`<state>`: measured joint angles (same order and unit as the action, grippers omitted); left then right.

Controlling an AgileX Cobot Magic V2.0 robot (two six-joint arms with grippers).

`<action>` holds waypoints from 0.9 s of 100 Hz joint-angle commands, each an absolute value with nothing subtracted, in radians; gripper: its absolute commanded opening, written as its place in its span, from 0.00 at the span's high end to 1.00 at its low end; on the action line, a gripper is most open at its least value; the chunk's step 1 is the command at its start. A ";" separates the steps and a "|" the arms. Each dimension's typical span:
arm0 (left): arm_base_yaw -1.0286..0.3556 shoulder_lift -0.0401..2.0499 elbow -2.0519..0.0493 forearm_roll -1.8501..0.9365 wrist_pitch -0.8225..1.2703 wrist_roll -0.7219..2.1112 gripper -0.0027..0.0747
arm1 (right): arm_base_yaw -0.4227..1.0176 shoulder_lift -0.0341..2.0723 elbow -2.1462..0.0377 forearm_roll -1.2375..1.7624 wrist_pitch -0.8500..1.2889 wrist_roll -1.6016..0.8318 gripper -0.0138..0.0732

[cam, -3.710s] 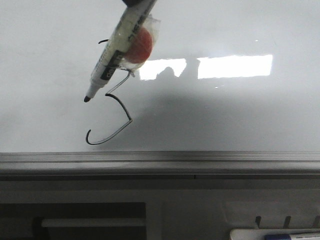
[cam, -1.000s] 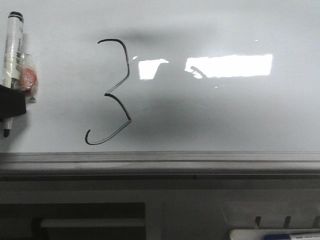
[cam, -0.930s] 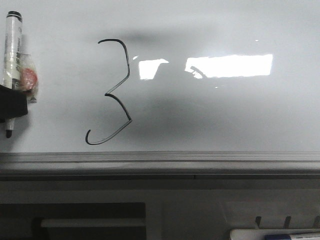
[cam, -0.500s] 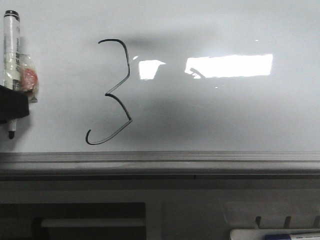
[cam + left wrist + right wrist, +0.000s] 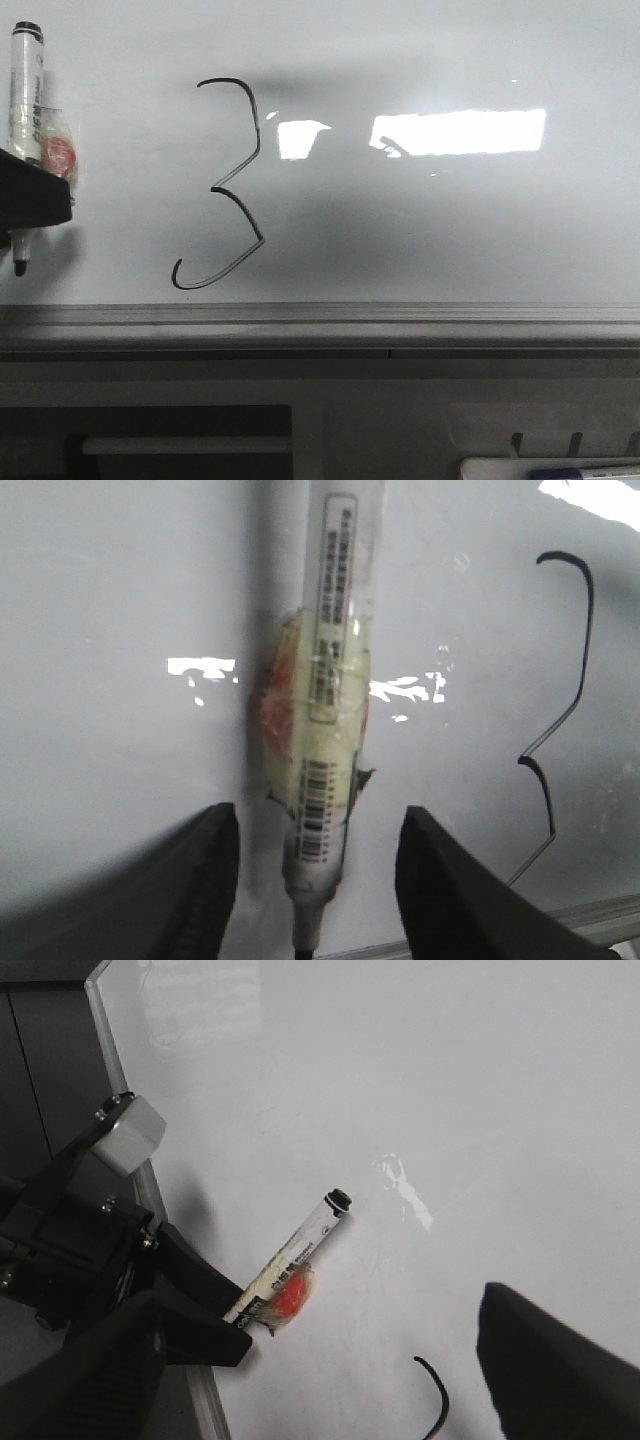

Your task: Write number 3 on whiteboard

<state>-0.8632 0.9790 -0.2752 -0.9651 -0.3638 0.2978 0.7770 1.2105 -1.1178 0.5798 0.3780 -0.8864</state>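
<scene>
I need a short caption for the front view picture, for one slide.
Finished number 3 on the whiteboard; the left gripper is open around the upright marker at the left edge.

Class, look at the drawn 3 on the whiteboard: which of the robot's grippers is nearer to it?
Probably the left. The left gripper is open around the marker off to the left of the number 3. The right gripper is absent from the front view, so its distance is uncertain.

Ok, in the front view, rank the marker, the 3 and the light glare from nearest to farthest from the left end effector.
1. Marker, inside the open left end effector, far left.
2. The 3, left of centre.
3. Light glare, to the right.
</scene>
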 commanded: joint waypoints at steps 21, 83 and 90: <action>-0.861 0.834 -0.298 -0.960 -0.409 0.381 0.51 | 0.772 1.171 -1.149 0.597 0.349 -0.886 0.24; -0.861 0.370 -0.294 -0.915 -0.250 0.751 0.99 | 0.774 0.705 -0.671 0.621 0.057 -0.886 0.89; -0.861 0.352 -0.290 -0.915 -0.227 0.758 0.99 | 0.774 0.613 -0.573 0.628 0.010 -0.886 0.89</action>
<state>-0.8632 0.3669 -0.2658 -0.9329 -0.2236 0.7343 0.7770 0.7265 -0.6587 0.6034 0.1538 -0.8884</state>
